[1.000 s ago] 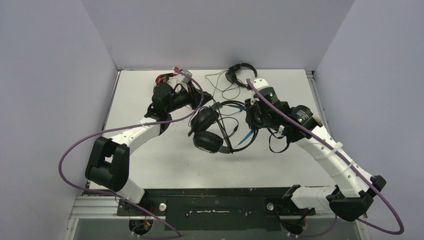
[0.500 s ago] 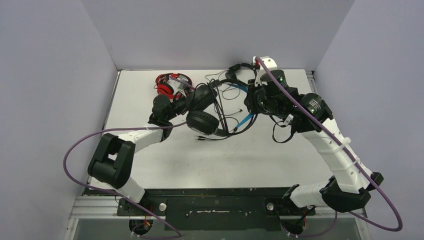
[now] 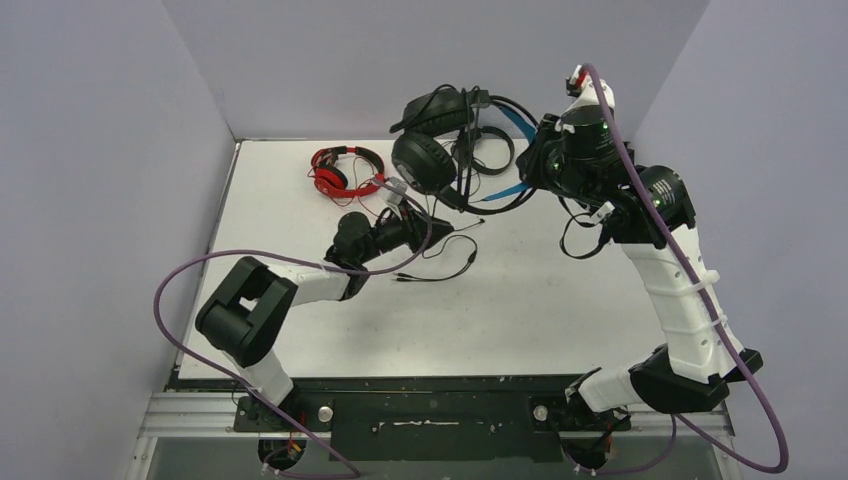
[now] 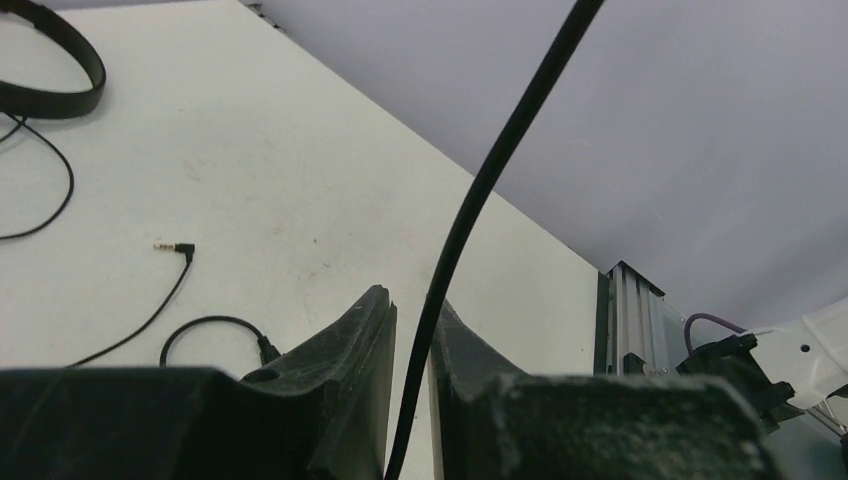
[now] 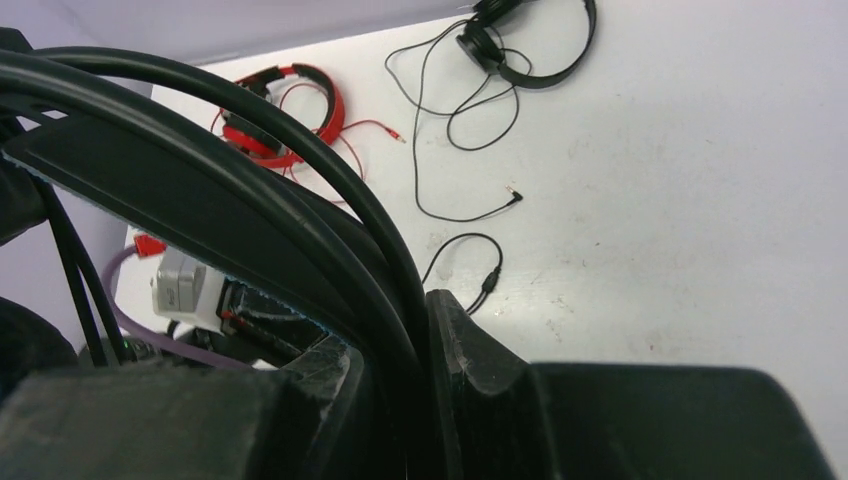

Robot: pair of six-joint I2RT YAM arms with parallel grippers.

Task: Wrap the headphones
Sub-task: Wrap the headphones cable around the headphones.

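Lab robot cell: grey partition walls (image 3: 430, 60), white tabletop (image 3: 540, 310).

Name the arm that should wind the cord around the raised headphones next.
Likely left: the left fingers grip the cord well above the table, while the right fingers hold the headphones up by the band.

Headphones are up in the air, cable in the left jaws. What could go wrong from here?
1. The cable looks taut from the jaws of the left gripper up to the headphones held high by the right gripper; lifting further may yank it free or strain it.
2. A loose cord lies on the table nearby and could snag.
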